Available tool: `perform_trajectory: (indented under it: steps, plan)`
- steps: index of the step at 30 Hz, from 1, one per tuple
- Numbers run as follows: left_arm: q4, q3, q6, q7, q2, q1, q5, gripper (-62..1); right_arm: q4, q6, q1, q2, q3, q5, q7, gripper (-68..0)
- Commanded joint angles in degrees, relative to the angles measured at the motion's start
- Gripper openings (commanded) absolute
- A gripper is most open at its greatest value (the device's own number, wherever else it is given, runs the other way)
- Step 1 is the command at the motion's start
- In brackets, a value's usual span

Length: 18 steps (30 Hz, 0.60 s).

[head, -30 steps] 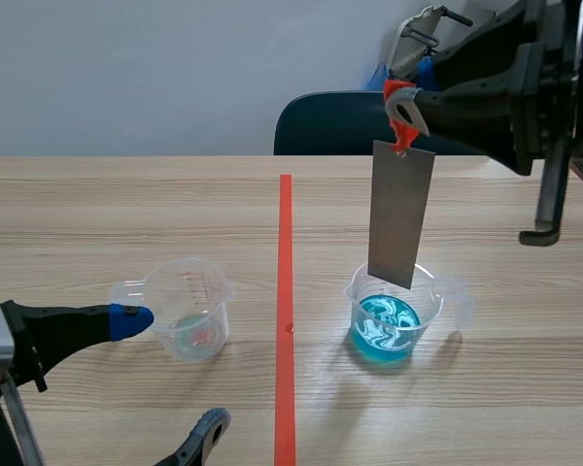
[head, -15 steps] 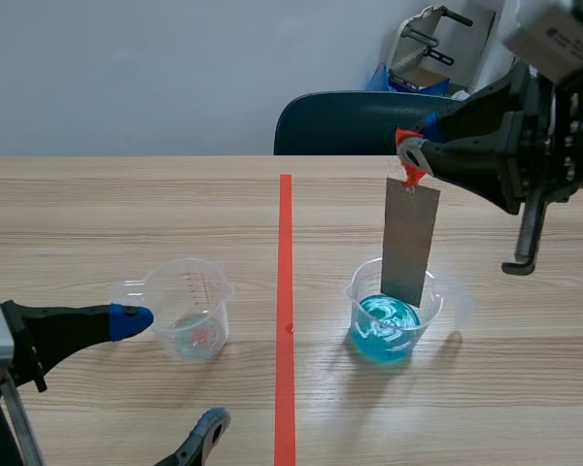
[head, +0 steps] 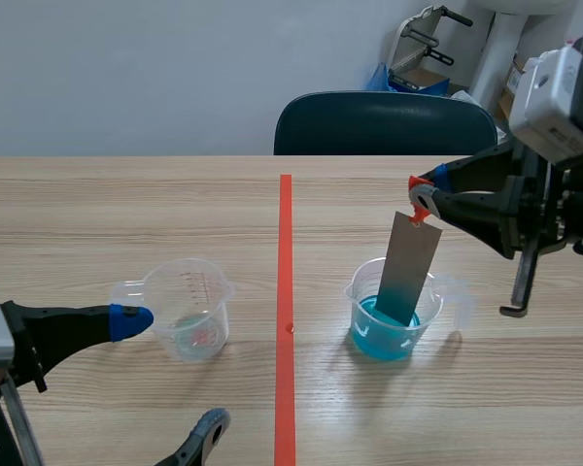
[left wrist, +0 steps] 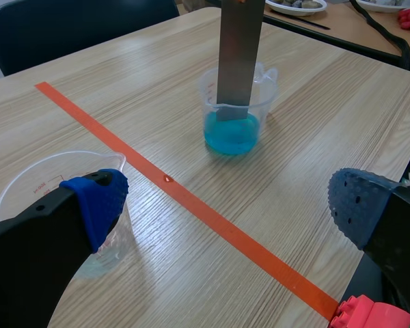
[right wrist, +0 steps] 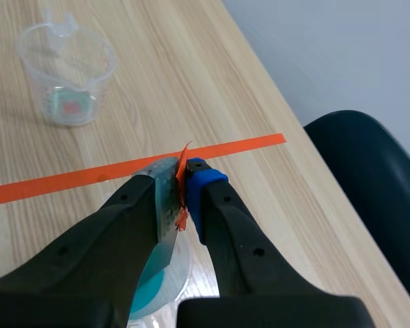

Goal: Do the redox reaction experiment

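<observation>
Flat, rectangular grey metal strip (head: 408, 264) with a matte face and an orange-red tab (head: 421, 206) at its upper end. It stands slightly tilted inside a clear plastic measuring beaker (head: 361, 309), its lower end dipped in the blue liquid (head: 384, 342). My right gripper (right wrist: 182, 179) sits above that beaker with its two fingers clamped on the tab. Well to the beaker's left, across the wood-grain table (head: 126, 214), stands a second clear beaker (head: 189, 306) with red graduations. My left gripper (head: 170, 374) is spread wide there, one blue dotted pad (left wrist: 96, 205) just at that second beaker's wall; I cannot tell whether they touch. One second earlier the strip hung with its lower edge about level with the blue beaker's rim; the right arm has since lowered it in.
</observation>
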Motion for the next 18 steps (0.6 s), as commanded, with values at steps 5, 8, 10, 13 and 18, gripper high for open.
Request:
perform_trajectory:
  steps: [5, 8, 10, 13, 18]
  plan:
    - [1.44, 0.02, 0.00, -0.79, 0.28, -0.15, 0.00, 1.4, -3.76, 0.59, 0.66, -1.97, 0.48, -3.89, 5.01, -66.9]
    - [1.44, 0.02, -0.07, -0.76, 0.28, -0.13, 0.00, 1.4, -5.38, 0.59, 0.66, -2.43, 0.48, -5.70, 6.45, -66.9]
    - [1.44, 0.02, -0.09, -0.76, 0.28, -0.13, 0.00, 1.4, -5.88, 0.59, 0.66, -2.43, 0.48, -5.88, 6.73, -66.9]
    - [1.44, 0.02, -0.09, -0.76, 0.28, -0.13, 0.00, 1.4, -5.97, 0.59, 0.66, -2.40, 0.48, -6.51, 6.73, -66.9]
    - [1.44, 0.02, -0.07, -0.79, 0.28, -0.15, 0.00, 1.4, -5.97, 0.59, 0.66, -2.40, 0.48, -6.54, 6.73, -66.9]
